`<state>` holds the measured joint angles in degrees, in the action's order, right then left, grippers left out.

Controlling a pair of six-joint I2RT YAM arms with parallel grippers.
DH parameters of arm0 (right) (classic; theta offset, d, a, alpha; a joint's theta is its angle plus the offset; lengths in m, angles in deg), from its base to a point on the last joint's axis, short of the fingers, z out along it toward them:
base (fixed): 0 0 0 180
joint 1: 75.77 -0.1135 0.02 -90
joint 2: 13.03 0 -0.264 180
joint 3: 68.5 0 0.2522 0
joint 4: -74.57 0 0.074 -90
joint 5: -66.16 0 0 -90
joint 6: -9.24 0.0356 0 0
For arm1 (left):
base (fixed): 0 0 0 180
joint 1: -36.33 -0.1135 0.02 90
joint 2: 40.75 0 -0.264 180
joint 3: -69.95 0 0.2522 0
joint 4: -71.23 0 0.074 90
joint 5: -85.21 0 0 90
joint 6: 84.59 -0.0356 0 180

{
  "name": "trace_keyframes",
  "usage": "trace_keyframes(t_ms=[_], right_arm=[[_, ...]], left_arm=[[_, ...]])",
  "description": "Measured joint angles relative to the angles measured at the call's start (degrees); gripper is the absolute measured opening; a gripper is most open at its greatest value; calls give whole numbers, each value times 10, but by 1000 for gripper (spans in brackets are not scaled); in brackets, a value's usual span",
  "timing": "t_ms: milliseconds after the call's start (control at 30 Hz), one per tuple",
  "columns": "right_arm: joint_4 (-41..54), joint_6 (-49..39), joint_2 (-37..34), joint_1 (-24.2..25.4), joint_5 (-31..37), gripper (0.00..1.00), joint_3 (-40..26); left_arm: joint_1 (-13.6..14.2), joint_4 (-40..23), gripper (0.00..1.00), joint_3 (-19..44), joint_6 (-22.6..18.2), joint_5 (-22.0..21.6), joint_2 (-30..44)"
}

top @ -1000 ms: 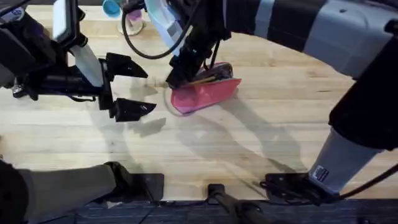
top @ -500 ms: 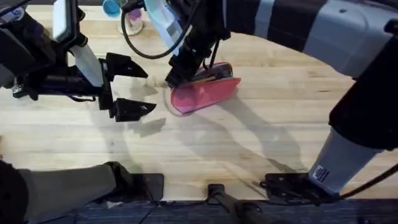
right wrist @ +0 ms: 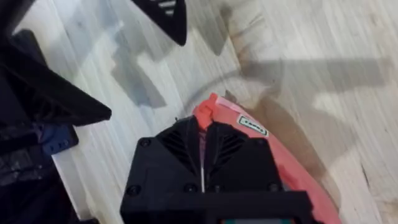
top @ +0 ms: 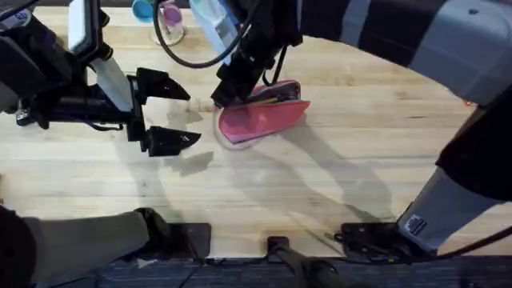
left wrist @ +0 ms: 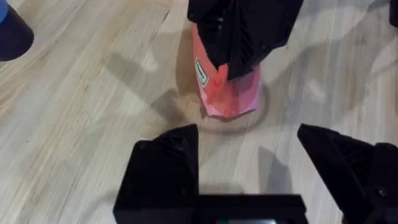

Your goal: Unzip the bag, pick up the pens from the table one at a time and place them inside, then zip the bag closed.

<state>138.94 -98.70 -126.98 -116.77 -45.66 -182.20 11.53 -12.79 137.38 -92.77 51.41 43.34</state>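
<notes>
Two grippers over table [top: 320, 192]; right gripper [right wrist: 203, 134] pinched together at end of pink bag [top: 262, 118]; left gripper [top: 181, 114] spread apart, near bag, touching nothing.

Blue cup [top: 143, 10]: far edge of the bench, partly cut off by the overhead view's upper border. Pink-purple cup [top: 171, 16]: just beside the blue one, standing on a pale round coaster [top: 170, 34]. Dark blue rounded object [left wrist: 11, 32]: corner of the left wrist view.

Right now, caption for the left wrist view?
Open left pincer faces the pink pouch while the right pincer pinches its end.
</notes>
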Motion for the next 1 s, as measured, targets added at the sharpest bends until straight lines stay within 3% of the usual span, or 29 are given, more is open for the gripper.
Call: trace_keyframes(t_ms=[1000], right_arm=[[-8, 25, 0, 2, 0, 31, 0]], left_arm=[[0, 4, 993, 0, 0, 12, 0]])
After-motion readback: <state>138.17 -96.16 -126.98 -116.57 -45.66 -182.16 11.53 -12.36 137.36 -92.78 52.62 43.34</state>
